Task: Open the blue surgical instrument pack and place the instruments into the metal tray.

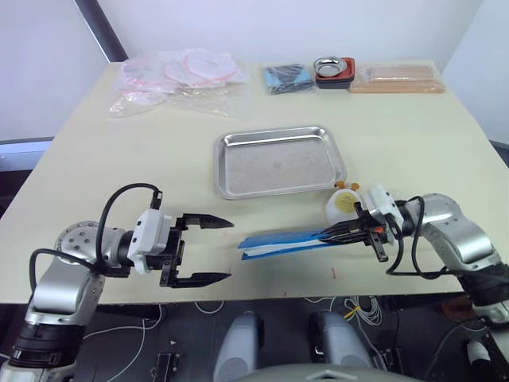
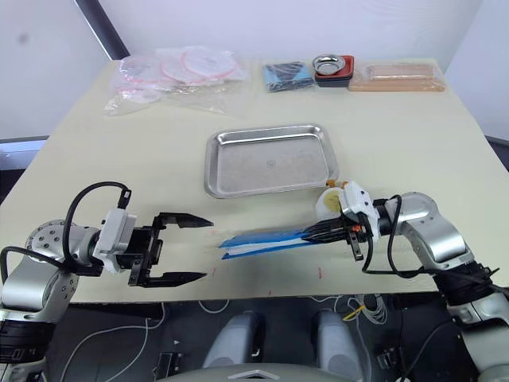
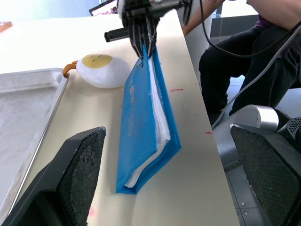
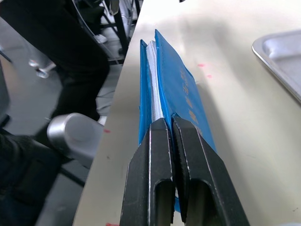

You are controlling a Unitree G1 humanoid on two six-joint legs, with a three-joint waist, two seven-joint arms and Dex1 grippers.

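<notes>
The pack is held above the table (image 1: pixel 95 159); the metal tray (image 1: pixel 278 161) lies bare, nothing moved into it yet. Nearer, the closed blue pack (image 1: pixel 282 242) is pinched at one end by the right tool (image 1: pixel 354 231); the left tool (image 1: pixel 208 251) gapes wide beside it.

A large table (image 1: pixel 95 151) with a pale cream-yellow top is seen, set against plain white walls (image 1: pixel 302 28). A dark diagonal bar (image 1: pixel 102 30) is seen against the wall beyond the table's far left corner. Small red marks (image 1: pixel 333 274) are scattered on the tabletop near its front edge. A dark grey floor (image 1: pixel 191 334) is visible below the front edge, and loose white cables (image 1: pixel 354 306) are strewn over it. The scene is lit evenly, and only soft shadows are cast on the tabletop.
</notes>
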